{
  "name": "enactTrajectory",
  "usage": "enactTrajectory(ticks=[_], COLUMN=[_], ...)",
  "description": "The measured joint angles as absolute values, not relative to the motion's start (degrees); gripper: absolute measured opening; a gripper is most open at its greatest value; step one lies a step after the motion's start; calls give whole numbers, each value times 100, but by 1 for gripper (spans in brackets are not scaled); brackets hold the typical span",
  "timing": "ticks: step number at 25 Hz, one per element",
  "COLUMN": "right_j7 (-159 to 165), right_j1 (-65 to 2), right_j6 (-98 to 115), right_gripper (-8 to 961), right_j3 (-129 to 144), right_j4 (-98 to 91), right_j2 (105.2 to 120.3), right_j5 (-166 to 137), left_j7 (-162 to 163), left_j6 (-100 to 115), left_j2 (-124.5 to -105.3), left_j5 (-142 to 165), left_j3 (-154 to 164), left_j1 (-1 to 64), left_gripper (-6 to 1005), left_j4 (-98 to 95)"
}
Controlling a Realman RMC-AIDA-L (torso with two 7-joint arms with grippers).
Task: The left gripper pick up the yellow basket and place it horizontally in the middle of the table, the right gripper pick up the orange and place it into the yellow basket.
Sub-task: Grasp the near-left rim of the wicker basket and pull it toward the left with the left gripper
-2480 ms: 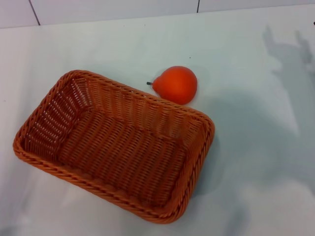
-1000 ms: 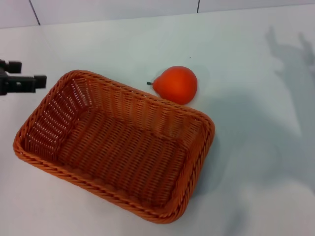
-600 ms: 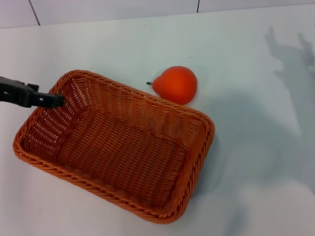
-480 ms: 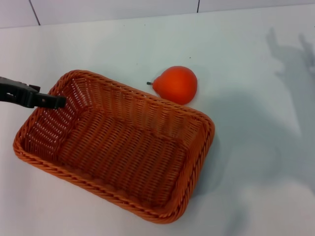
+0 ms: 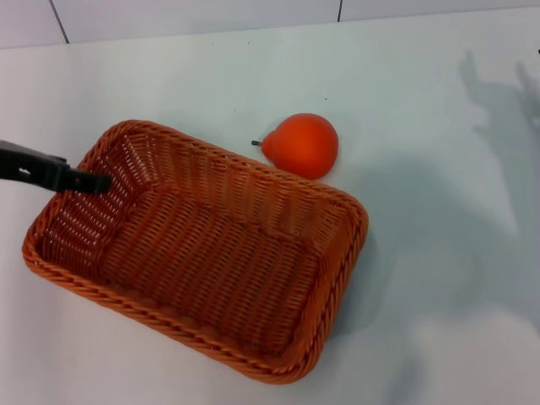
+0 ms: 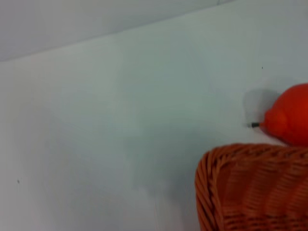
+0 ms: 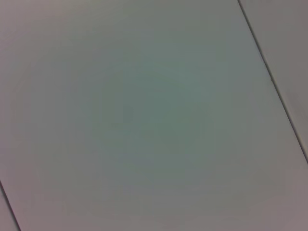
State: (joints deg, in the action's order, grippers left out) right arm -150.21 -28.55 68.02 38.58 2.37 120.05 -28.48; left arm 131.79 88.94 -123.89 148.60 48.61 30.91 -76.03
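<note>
The basket (image 5: 219, 253), orange-brown wicker, lies askew on the white table (image 5: 211, 76), left of centre, and is empty. The orange (image 5: 304, 145) rests on the table just behind the basket's far long rim, apart from it, with its stem pointing left. My left gripper (image 5: 94, 180) comes in from the left edge, its dark tip over the basket's left short rim. The left wrist view shows a basket corner (image 6: 250, 187) and part of the orange (image 6: 291, 115). My right gripper is out of view; only its shadow falls at the far right.
A tiled wall (image 5: 194, 17) runs along the back edge of the table. The right wrist view shows only a plain pale surface (image 7: 144, 115) with thin seams.
My left gripper has come in from the left and moved right and down until it is over the basket's left rim. The basket and the orange have not moved.
</note>
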Motion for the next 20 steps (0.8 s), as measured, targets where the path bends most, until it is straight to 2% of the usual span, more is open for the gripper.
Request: enactTrajectory(ticks=[13, 18, 20], right_j7=[-15021, -15021, -15021], right_j1=[-2857, -2852, -2841], right_j6=[6789, 6750, 6745], right_gripper=[827, 827, 827], right_j3=[3858, 3816, 3775], right_j4=[221, 215, 210], right_j2=[12005, 12005, 12005], right_j5=[-2847, -2848, -2848], left_j7=[13456, 13479, 13484], left_j6=[8721, 8767, 8802], left_j2=[-12391, -12385, -12384], left_j5=[15142, 15174, 15177], left_j3=[5201, 5236, 5253], left_j1=[3156, 3206, 3206], left_gripper=[792, 527, 495], left_j4=[-7458, -7436, -7435])
